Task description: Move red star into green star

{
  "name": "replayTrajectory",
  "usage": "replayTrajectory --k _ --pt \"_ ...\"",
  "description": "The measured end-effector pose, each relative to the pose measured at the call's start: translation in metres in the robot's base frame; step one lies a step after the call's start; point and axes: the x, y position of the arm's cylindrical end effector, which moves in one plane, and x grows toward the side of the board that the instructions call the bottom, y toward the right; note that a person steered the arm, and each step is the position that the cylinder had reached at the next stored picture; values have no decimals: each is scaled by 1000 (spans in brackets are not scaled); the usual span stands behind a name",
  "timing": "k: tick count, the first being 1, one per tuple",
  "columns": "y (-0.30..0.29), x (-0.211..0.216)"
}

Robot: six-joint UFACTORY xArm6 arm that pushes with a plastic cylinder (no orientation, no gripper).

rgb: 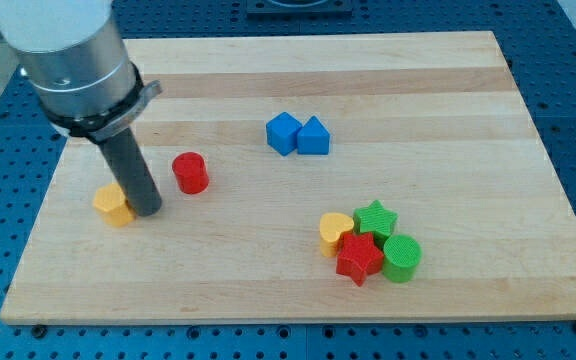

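Note:
The red star (359, 258) lies at the view's lower right, touching the green star (376, 219) just above it. A yellow heart (335, 232) sits against their left side and a green cylinder (401, 257) against the red star's right. My tip (148, 210) is far off at the view's left, right beside a yellow block (114, 205) on its right side, well apart from both stars.
A red cylinder (190, 172) stands just right of and above my tip. Two blue blocks (284, 132) (313, 136) sit together near the board's middle top. The wooden board (298, 70) lies on a blue perforated table.

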Motion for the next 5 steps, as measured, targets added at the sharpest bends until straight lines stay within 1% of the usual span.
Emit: replayTrajectory --k 1,2,3,4,5 --pt "-22 0" --pt "-14 17" --pt "32 62" --pt "113 92" --pt "200 92"
